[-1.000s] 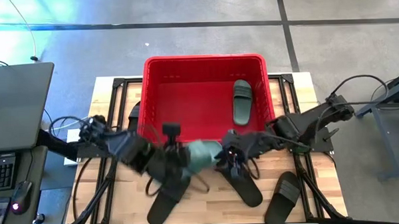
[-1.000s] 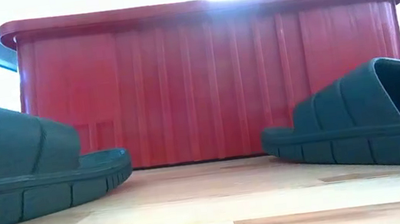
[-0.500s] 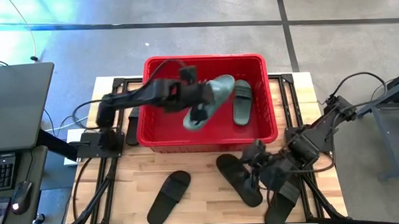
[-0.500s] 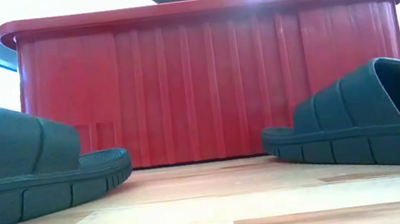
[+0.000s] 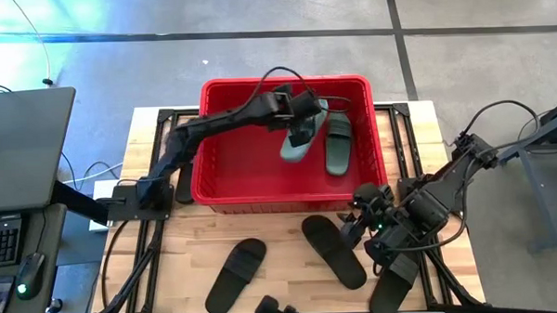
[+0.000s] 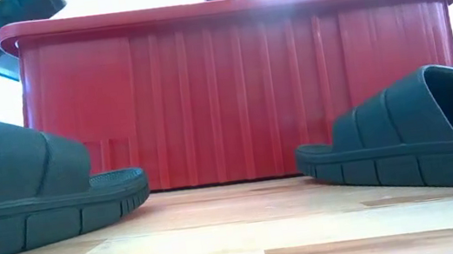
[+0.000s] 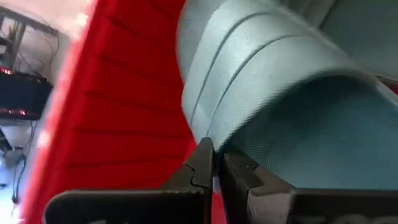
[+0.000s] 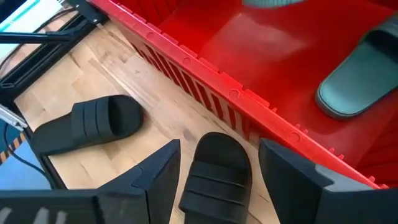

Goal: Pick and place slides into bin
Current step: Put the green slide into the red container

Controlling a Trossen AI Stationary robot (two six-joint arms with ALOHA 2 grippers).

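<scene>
The left gripper (image 5: 301,128) is over the red bin (image 5: 225,182), reached in past its left wall, and its fingers (image 7: 200,167) are pinched narrow on the strap edge of a sage-green slide (image 5: 297,142) that hangs tilted above the bin floor. A second green slide (image 5: 338,140) lies flat on the bin floor just beside it, toward the right wall. That makes two green slides inside the bin's outline, one held and one resting.

On the bench (image 5: 283,277) in front of the bin, three black slides show from above: one at the left front (image 5: 236,275), one in the middle (image 5: 335,250), and one at the right front (image 5: 394,281), partly covered by the right arm.

The right gripper (image 8: 214,180) hovers high over the middle black slide, just outside the bin's front wall, with its fingers spread wide and holding nothing.

From bench height two dark slides flank the bin's ribbed front.
</scene>
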